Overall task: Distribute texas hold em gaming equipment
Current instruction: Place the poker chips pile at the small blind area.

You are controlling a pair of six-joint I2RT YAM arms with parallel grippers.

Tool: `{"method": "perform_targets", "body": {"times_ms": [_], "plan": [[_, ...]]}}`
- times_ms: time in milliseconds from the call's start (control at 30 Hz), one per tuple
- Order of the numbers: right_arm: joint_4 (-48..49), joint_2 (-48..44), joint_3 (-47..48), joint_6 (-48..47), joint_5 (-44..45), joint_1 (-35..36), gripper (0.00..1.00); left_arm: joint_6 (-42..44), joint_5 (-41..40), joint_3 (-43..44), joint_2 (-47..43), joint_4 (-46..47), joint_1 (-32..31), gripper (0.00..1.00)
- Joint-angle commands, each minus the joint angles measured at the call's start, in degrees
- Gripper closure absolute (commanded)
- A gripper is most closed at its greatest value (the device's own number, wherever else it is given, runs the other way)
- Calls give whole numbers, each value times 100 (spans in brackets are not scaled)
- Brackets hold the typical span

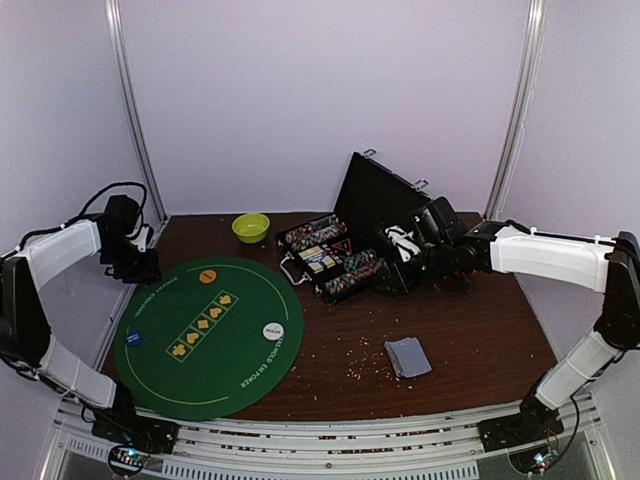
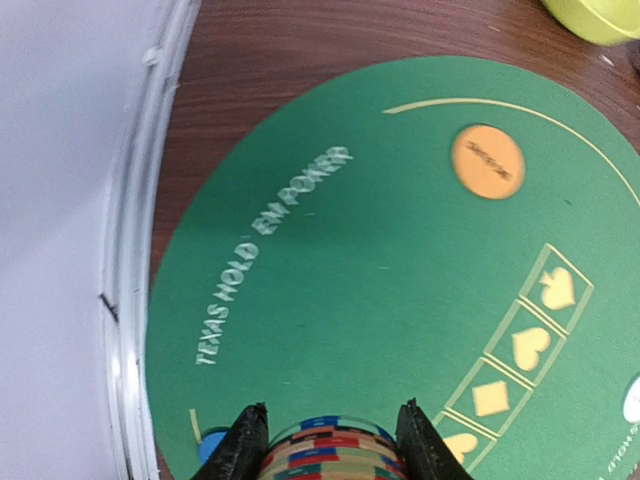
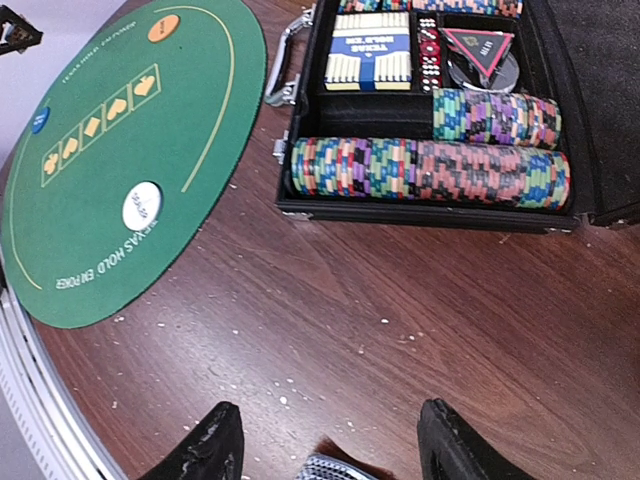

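The left gripper is squeezing a stack of poker chips. The stack sits right between its jaws and touches both. Its long way seems to point out along the fingers. Just past the jaw tips is the green mat, so I think this arm is the one ready to put chips down. An orange disc lies farther ahead, off to one side.

The right gripper has its jaws spread wide and grips nothing. The chip case lies ahead of those jaws, well apart. A small thing peeks in low between them. I cannot tell what it is.
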Motion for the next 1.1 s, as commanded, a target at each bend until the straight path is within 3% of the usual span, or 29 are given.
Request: {"method": "perform_targets", "body": {"times_ms": [0, 333, 667, 1067], "plan": [[48, -92, -141, -212, 323, -84, 38, -157, 113, -255, -200, 457, 492, 100], [147, -53, -189, -233, 177, -272, 38, -224, 18, -632, -187, 648, 1038, 100], [146, -51, -179, -235, 60, -361, 37, -466, 112, -937, 2, 957, 1143, 100], [111, -25, -145, -235, -30, -393, 37, -1217, -392, -1443, 249, 1603, 1216, 100]]}}
